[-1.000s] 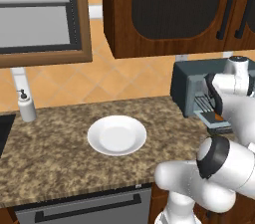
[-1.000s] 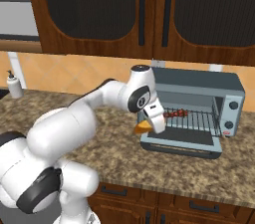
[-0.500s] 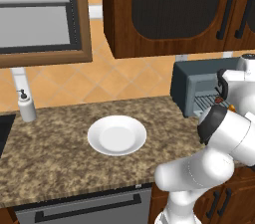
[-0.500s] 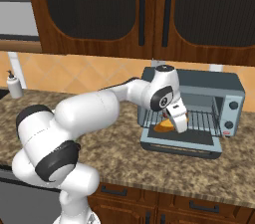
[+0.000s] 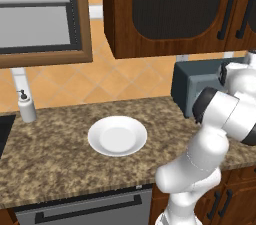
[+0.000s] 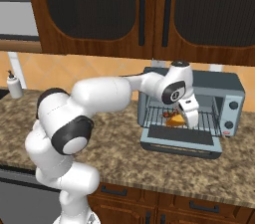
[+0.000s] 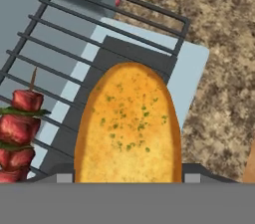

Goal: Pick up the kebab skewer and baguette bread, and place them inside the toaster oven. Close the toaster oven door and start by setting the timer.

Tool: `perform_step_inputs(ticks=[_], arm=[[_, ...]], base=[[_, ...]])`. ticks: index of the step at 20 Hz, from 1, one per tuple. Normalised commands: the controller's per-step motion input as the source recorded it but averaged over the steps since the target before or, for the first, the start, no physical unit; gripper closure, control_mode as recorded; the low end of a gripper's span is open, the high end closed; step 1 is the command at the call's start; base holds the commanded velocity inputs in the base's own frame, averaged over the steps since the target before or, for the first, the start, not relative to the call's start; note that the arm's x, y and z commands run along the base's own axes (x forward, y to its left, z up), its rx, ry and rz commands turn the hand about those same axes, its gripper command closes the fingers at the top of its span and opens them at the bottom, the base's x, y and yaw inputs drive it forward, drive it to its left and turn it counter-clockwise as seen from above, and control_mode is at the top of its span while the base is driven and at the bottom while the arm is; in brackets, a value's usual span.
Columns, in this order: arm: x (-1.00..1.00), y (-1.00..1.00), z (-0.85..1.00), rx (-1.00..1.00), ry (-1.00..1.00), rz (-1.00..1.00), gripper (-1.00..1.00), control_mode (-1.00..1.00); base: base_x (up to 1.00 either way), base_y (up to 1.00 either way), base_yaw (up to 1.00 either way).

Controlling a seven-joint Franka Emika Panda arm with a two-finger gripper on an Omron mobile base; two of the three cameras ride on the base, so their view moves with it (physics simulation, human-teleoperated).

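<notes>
Golden-orange baguette bread (image 7: 128, 126) sits clamped between the claw (image 6: 185, 121) fingers, held over the wire rack (image 7: 74, 63) at the mouth of the toaster oven (image 6: 226, 99). Just beside the claw, the kebab skewer (image 7: 19, 133) lies on that rack. Beneath the claw, the toaster oven door (image 6: 182, 138) hangs open above the speckled worktop (image 6: 124, 153).

The gripper (image 6: 189, 117) has carried the baguette bread (image 6: 174, 120) from outside the toaster oven (image 6: 193, 114) onto its rack, beside the kebab skewer (image 7: 19, 136).
</notes>
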Motion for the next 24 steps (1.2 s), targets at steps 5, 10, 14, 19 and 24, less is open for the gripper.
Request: perform_step_inputs(ticks=[5, 10, 14, 19, 24], arm=[[0.19, -0.01, -0.05, 0.08, 0.00, -0.16, 1.00, -1.00], [0.17, 0.00, -0.11, 0.04, 0.00, -0.17, 1.00, -1.00], [0.25, 0.00, -0.26, 0.00, 0.00, -0.04, 1.00, -1.00], [0.28, -0.01, -0.19, 0.00, 0.00, -0.01, 1.00, -1.00], [0.35, -0.02, -0.05, 0.01, 0.00, -0.03, 1.00, -1.00]], base=[[0.00, 0.00, 0.00], [0.00, 0.00, 0.00], [0.00, 0.00, 0.00], [0.00, 0.00, 0.00], [0.00, 0.00, 0.00]])
